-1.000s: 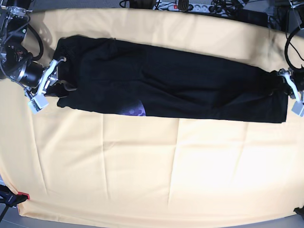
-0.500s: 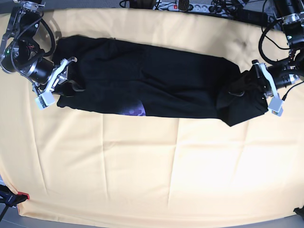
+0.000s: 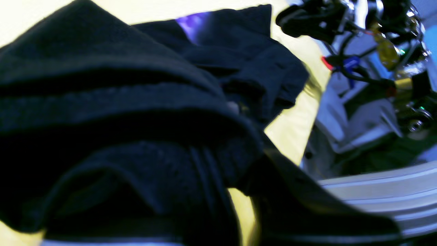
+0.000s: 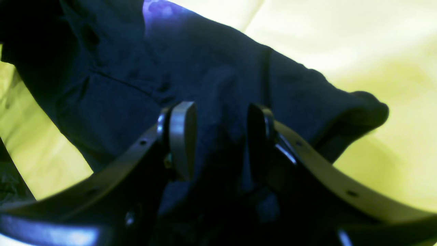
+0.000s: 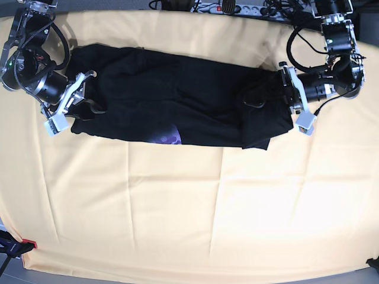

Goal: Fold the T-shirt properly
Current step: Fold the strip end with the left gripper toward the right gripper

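The black T-shirt lies as a long band across the back of the table, with a purple patch of print at its front edge. My left gripper is shut on the shirt's right end and holds it folded over towards the middle. In the left wrist view the black cloth drapes over the gripper and hides the fingertips. My right gripper is at the shirt's left end. In the right wrist view its pads stand apart with shirt cloth between them.
A pale yellow cloth covers the whole table, with creases across the front. Cables and a power strip lie along the back edge. A black stand with a red tip is at the front left corner.
My left gripper has carried the shirt's right end leftward, from the table's right edge to about right of centre, folding it over. My right gripper shifted slightly right, then stayed.
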`<action>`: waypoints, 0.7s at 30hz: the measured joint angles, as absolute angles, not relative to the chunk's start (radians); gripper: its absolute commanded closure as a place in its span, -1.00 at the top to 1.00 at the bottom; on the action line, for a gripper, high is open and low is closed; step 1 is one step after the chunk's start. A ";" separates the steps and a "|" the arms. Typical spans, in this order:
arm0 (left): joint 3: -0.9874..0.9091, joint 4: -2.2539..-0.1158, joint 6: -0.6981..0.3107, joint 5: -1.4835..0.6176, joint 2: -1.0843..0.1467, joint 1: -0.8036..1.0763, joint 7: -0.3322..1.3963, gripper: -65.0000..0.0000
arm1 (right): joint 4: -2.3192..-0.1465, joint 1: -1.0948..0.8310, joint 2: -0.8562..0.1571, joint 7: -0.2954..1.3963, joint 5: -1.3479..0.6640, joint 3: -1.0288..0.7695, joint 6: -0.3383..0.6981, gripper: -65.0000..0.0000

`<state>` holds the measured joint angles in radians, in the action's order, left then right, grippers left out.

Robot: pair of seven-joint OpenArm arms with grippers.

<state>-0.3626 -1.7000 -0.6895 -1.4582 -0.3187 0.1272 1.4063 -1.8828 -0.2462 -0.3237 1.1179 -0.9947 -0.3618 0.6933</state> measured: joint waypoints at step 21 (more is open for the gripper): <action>-0.299 -1.700 -0.652 -1.459 -0.221 0.052 1.316 0.32 | -1.883 -0.246 -0.324 1.118 -1.011 -0.362 0.693 -0.16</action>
